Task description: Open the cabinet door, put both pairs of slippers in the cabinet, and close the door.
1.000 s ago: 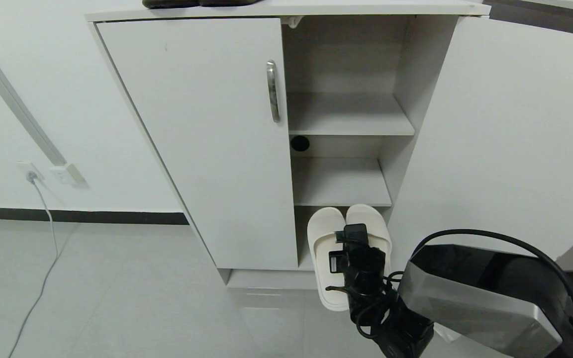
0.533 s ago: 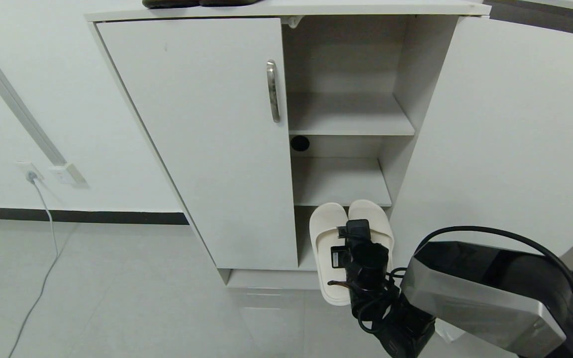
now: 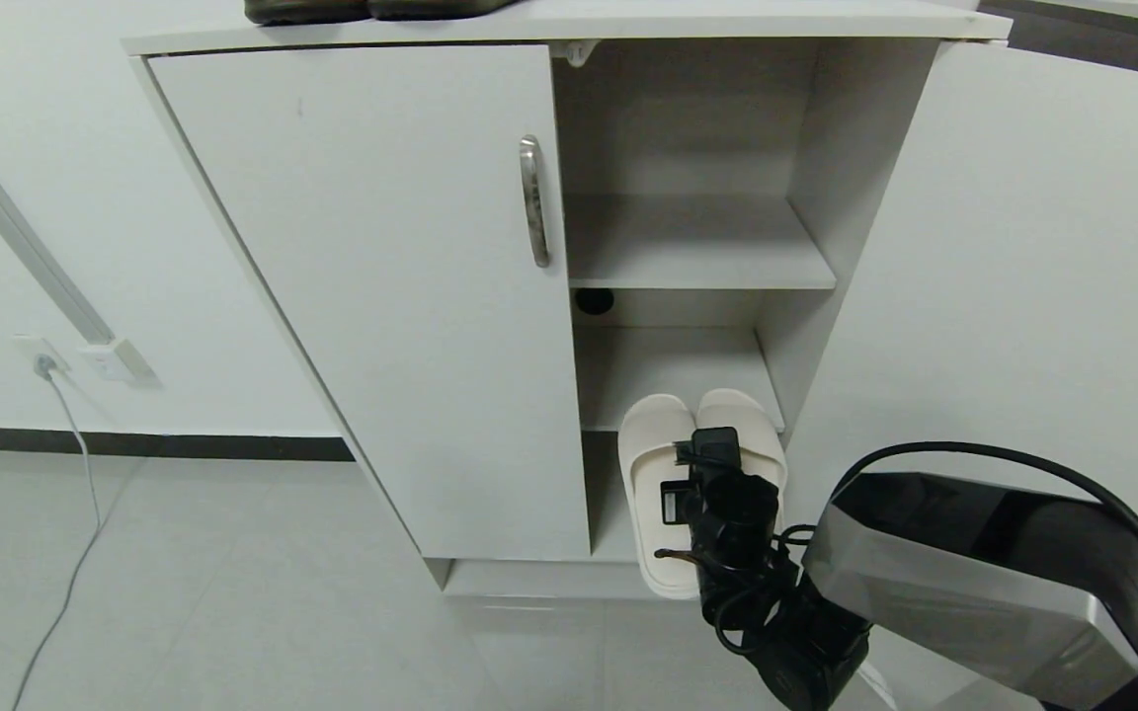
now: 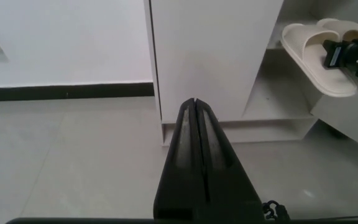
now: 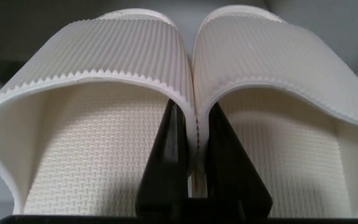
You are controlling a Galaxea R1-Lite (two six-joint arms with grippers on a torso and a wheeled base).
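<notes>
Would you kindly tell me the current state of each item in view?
Right cabinet door: open.
Left cabinet door: closed.
White slippers: gripped together, off the floor.
Dark slippers: lying on the cabinet top.
Right gripper: shut on white slippers.
Left gripper: shut, empty.

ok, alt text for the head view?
The right gripper holds a pair of white slippers by their inner edges, before the lower shelves of the white cabinet. Its right door is open, the left door shut; dark footwear sits on top.
</notes>
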